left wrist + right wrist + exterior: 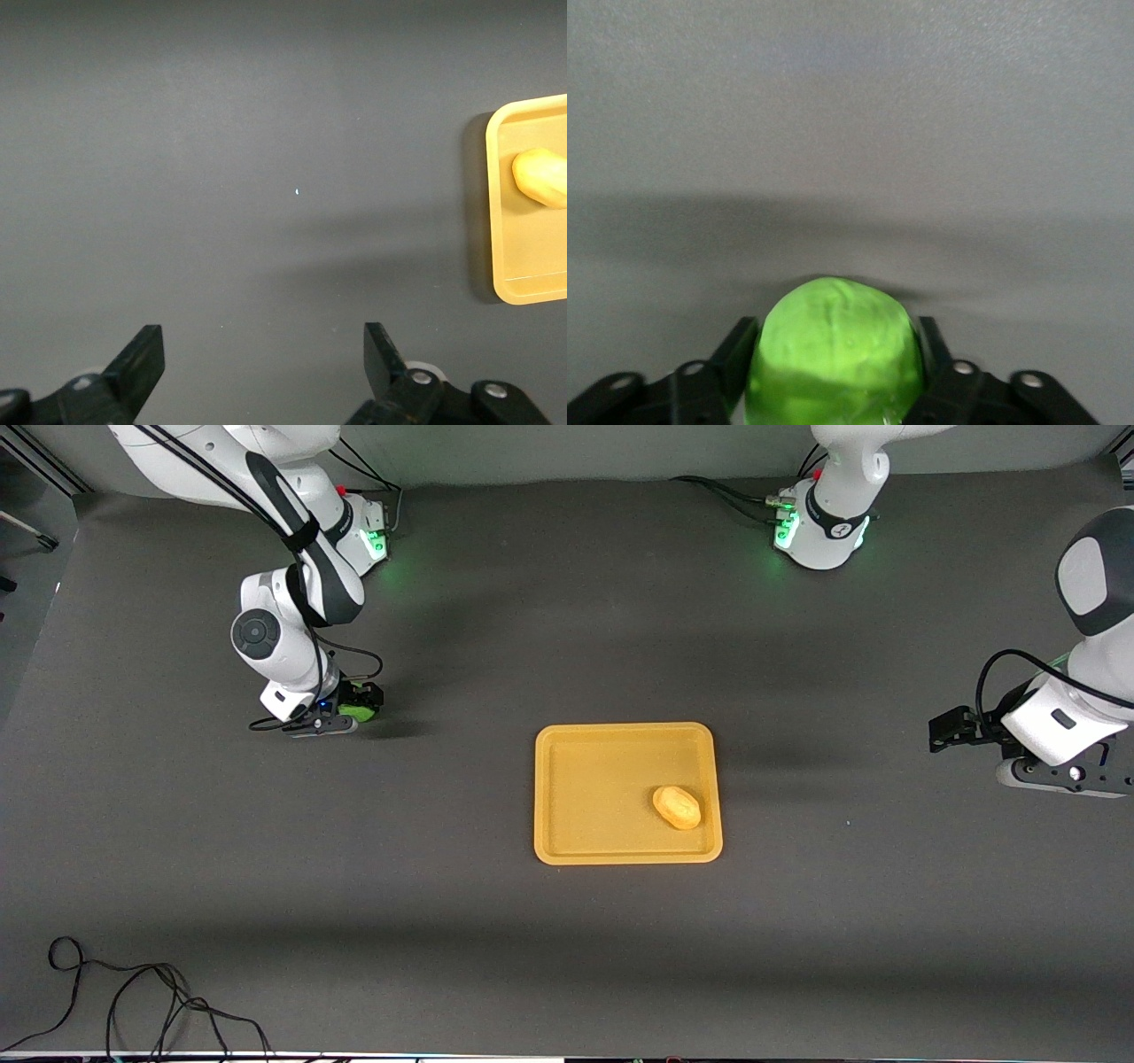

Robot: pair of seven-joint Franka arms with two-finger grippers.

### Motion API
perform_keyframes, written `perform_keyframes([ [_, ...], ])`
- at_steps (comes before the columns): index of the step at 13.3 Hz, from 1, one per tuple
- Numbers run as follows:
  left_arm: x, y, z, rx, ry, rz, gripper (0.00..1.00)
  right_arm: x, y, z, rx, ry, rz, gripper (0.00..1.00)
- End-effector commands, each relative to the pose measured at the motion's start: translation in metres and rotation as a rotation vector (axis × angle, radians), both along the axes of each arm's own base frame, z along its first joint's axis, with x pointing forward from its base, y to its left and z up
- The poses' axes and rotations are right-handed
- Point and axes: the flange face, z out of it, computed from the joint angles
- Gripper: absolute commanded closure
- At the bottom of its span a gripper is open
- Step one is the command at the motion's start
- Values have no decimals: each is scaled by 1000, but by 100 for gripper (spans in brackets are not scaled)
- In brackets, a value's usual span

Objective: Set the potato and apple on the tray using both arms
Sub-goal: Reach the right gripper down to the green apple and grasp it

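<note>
So the right gripper [361, 710] is down at the table [567, 921] toward the right arm's end, and the green apple [358, 710] sits right between its fingers [722, 367]. In the right wrist view the apple [833, 350] fills the whole gap, with a black finger hard against each side of it, so the fingers are pinching the apple. It looks like it sits low at the table surface, though I can't tell whether it's actually resting on it or a hair off it.

The potato [677, 807] is already lying in the yellow-orange tray [567, 779], in the part of the tray closer to the left arm's end and toward the rim nearest the front camera. It's well apart from both pairs of fingers.

The left gripper [950, 731] hangs over bare table off toward the left arm's end, waiting. Its fingers [142, 363] are spread wide with nothing between them, just grey table. From the left wrist view you can see the tray [500, 204] edge and the end of the potato [540, 175] well out ahead of the fingertips.
</note>
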Motion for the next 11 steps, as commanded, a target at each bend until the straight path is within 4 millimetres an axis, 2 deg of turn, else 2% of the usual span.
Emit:
perform_keyframes([
  [1, -2, -3, 4, -5, -14, -5, 0, 13, 1, 49, -1, 6, 9, 35],
  [3, -5, -5, 12, -3, -21, 0, 0, 35, 1, 100, -2, 22, -1, 35],
  [5, -5, -5, 24, 5, -43, -5, 0, 62, -4, 160, 1, 22, -16, 35],
  [8, -7, -15, 67, 4, -22, -19, 0, 106, -6, 274, 2, 18, -38, 35],
  [10, -11, -19, 93, 5, -9, -30, 0, 126, 1, 327, 8, -31, -44, 35],
  [11, -11, -19, 101, 1, -23, -27, 0, 136, 10, 343, 29, -64, -50, 35],
])
